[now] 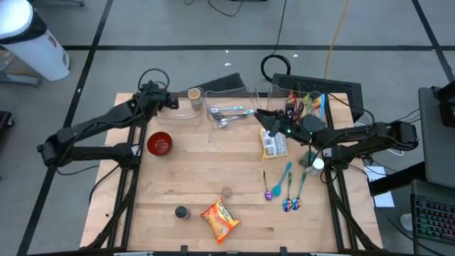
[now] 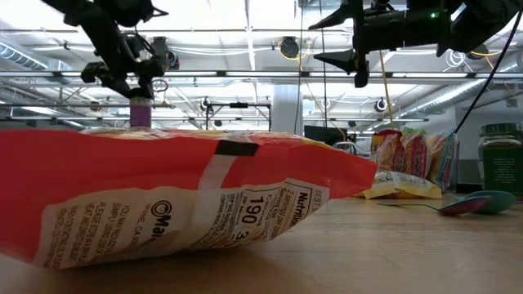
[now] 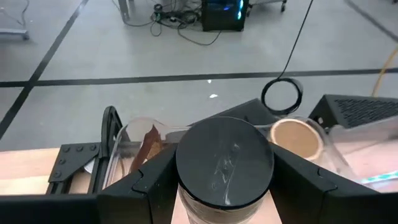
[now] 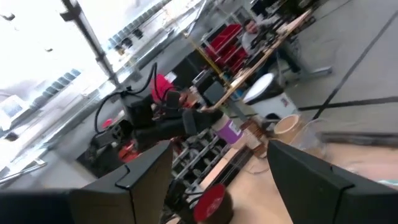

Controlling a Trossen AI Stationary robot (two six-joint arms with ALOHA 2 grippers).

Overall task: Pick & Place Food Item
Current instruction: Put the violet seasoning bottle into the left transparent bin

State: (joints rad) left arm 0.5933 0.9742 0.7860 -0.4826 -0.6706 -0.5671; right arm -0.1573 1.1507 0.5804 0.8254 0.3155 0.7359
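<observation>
black-lidded jar (image 3: 224,165) pinched between the fingers (image 3: 152,180) of the left claw (image 1: 173,102), held off the counter (image 1: 213,171) at its far left corner, just beside the clear bin (image 1: 226,107). purple band on the jar body visible in the low view (image 2: 140,113), raised high above the surface. tan cup (image 1: 194,94) just beyond the jar, at the right end inside the left clear bin; metal utensils (image 1: 229,114) lying inside the next bin.

red bowl (image 1: 159,143) on the counter below the left arm, near the left edge. orange snack bag (image 1: 220,218) lying flat near the front edge, centre; fills most of the low view (image 2: 180,204). small dark round object (image 1: 181,212) just left of the bag, small brown round object (image 1: 227,191) just behind it.

right claw (image 1: 264,119) hanging above the right half of the counter, fingers spread wide, holding nothing; seen high in the low view (image 2: 347,37). yellow packet (image 1: 274,144) on the counter just below it. coloured spoons (image 1: 286,186) toward the front right, apart from the packet. packaged snacks (image 1: 311,104) in a clear bin at the far right corner.
</observation>
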